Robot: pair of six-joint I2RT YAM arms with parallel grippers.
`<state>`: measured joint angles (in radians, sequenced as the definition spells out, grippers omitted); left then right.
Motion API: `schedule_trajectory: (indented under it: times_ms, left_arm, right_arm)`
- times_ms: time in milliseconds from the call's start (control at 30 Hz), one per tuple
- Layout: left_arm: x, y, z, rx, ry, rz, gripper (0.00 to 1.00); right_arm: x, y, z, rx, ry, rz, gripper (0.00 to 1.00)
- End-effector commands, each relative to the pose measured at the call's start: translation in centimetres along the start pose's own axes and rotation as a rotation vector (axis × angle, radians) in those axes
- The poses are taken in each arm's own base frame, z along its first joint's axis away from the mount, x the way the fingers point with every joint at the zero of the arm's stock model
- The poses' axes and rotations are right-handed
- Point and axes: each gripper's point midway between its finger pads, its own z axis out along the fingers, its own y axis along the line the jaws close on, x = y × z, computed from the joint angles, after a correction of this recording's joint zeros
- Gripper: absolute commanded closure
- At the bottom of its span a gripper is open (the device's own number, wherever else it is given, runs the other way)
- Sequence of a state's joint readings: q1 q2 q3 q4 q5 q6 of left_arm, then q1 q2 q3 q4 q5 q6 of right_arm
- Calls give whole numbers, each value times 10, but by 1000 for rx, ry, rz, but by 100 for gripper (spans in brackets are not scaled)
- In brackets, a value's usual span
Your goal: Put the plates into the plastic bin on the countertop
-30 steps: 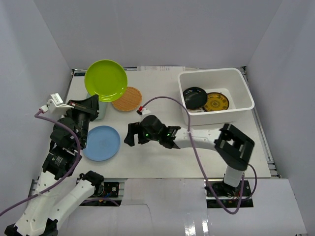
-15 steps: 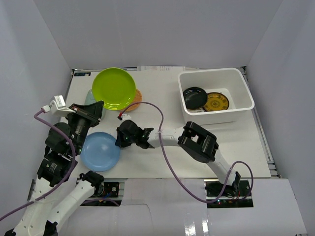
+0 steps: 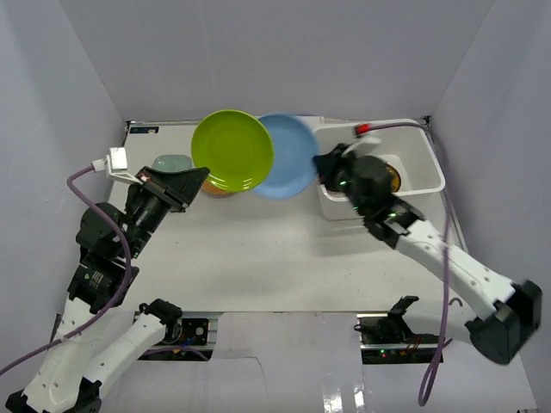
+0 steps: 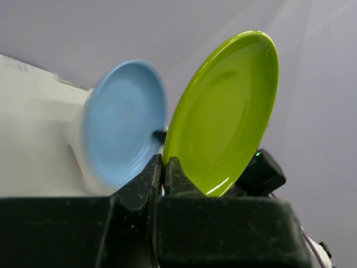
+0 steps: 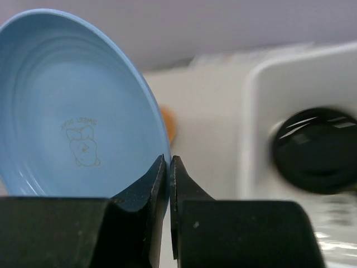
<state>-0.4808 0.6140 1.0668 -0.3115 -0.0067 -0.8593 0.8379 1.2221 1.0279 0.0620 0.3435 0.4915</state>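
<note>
The white table [image 3: 284, 249] carried the plastic bin [image 3: 424, 138] at its far right corner. The lime green plate [image 3: 232, 149] was held up off the table at the far middle, tilted on edge. The left hand [image 4: 165, 166] was clamped shut on its lower rim, with the fingers pressed to either face of the plate.

Just right of it, the light blue plate [image 3: 288, 157] was also lifted and tilted. Seen from above, its left side lay behind the green plate's edge and its right side reached the bin's left wall. The right hand [image 5: 169, 166] was pinched tight on its rim, with the jaws together around the thin edge.

The pale teal dish [image 3: 172, 163] rested on the table at the far left, beside the left arm. A sliver of the woven tan plate [image 3: 220, 192] showed on the table below the green plate.

Inside the bin, the black plate [image 5: 319, 151] lay on the bottom, blurred in the right wrist view. From above, a small part of the amber plate [image 3: 393, 177] showed past the right arm.
</note>
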Motion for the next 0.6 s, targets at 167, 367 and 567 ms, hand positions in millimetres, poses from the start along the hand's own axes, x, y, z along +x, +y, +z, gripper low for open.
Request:
schedule_trajectory:
  times_ms: [167,367,567]
  left_arm:
    - [41,-22,57,158,188,-121,100]
    - [81,-29,109,126,270,-66,100]
    - [136,-17,179,47,357,-13,100]
  right_arm:
    - [-82,-234,-74,569,-163,-10,92]
    - [-55,-289,-78,668,-51,36,92]
    - [-43,-294,-67,636,23,54,41]
